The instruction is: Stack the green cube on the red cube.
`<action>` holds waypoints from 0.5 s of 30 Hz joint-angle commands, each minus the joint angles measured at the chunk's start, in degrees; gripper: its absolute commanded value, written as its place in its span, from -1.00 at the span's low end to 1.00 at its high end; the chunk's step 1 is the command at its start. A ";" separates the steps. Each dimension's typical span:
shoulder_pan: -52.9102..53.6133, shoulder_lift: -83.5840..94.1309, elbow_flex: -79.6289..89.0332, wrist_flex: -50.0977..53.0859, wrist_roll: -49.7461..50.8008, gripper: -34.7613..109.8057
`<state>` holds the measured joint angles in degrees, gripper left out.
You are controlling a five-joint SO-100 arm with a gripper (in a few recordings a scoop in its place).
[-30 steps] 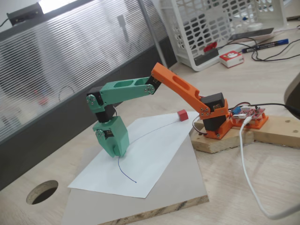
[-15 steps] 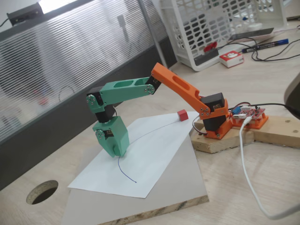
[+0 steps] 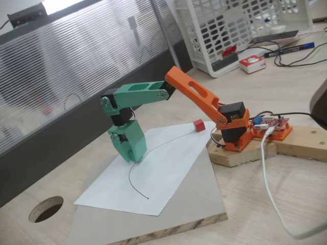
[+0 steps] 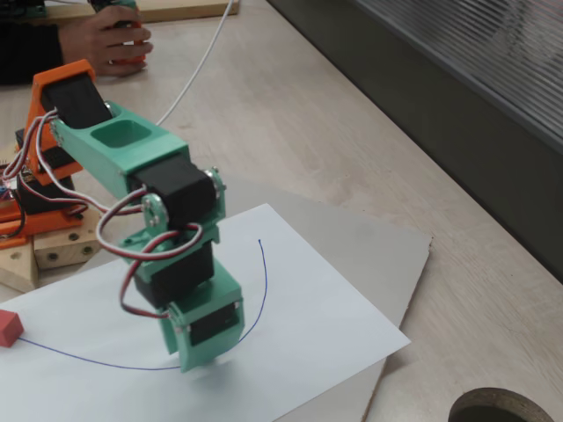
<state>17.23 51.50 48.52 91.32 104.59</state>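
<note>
Presumably mid-carry. Hangs nose-down, the green gripper point(image 3: 134, 155), just off the white paper sheet point(image 3: 162, 176), over the half of the sheet farthest from the arm's base and close beside the curved pen line point(image 3: 134, 178) drawn across it. Seen from the other side as well point(image 4: 208, 352), with a faint shadow on the sheet directly beneath the tip, so judged clear of the paper rather than resting on it. The jaws stand slightly apart; cannot tell whether anything sits between them (jaws and green cube share one colour, and the tip is small and angled away in both fixed views). Points straight down, likely to keep a small load level and ready for a vertical set-down.

Further out, at the sheet's corner nearest the arm's base: the red cube point(image 3: 199, 125), flat on the paper, at one end of the pen line, well apart from the gripper; same cube at the picture's edge from the other side point(image 4: 9, 328). Left free-standing with open space above it, so reachable from overhead.

Under the sheet: a grey board point(image 3: 204, 204). Beyond the sheet's red-cube corner: the wooden block point(image 3: 240, 153) carrying the orange base.
</note>
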 commanded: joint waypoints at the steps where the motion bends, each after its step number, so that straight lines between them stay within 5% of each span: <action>1: 2.72 2.99 -0.35 0.62 0.44 -0.39; 15: 9.58 3.43 -0.26 1.14 0.53 -0.39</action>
<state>25.49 51.50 48.52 91.58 104.59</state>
